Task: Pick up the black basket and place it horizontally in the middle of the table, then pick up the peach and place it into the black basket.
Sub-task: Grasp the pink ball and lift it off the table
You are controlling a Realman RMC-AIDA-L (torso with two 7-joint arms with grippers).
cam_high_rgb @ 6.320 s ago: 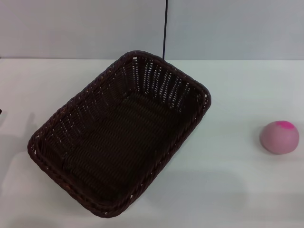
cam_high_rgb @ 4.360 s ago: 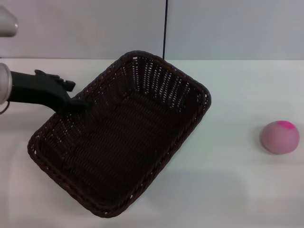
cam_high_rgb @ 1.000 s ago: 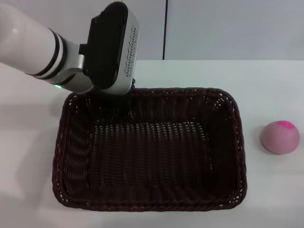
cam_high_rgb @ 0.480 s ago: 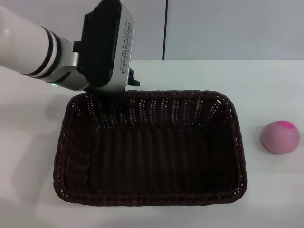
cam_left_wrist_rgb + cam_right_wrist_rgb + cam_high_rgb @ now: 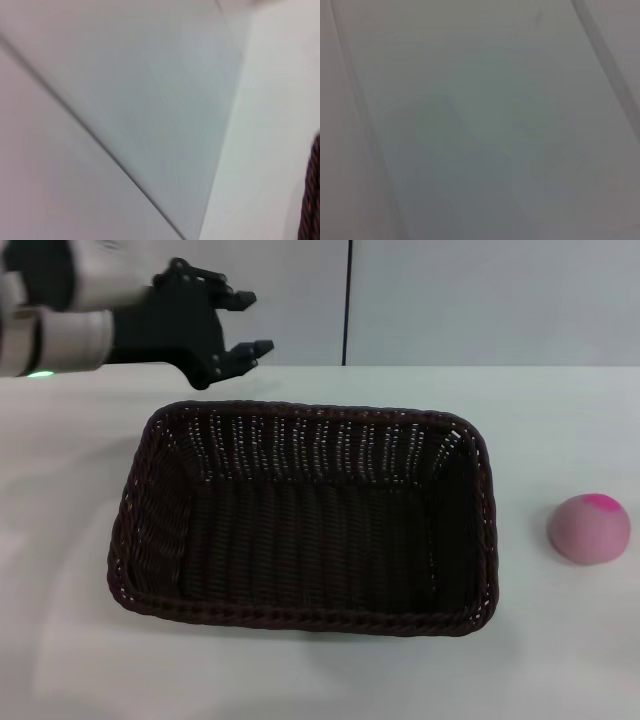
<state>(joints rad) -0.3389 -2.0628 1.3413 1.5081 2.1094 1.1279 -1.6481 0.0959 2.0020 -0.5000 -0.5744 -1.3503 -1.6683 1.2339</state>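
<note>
Black basket sits flat in the middle of the table, with its long side going across. It is empty inside. The braided rim looks level all the way round, so the basket part of the job looks done.

Up at the far left, above the back of the table, hangs the left pincer. Its fingers are spread apart and hold nothing. It is clear of the basket and not touching it. The left wrist view shows only wall, table and a tiny bit of dark rim at the edge.

Off to the right of the basket, well apart from it, rests the peach on the bare table. It is round, pale pink, with a bright pink patch on top.

The right pincer is not in any view, so I cannot say how its fingers stand.

Next comes the peach, I think. It lies on the right side, so the right arm is likely the easy one to use. A round fruit can roll, so the pincer should come down from straight above, fingers wide, one on each side of the middle. Squeeze softly, lift, carry it over the rim, and let go low inside so it does not bounce.
</note>
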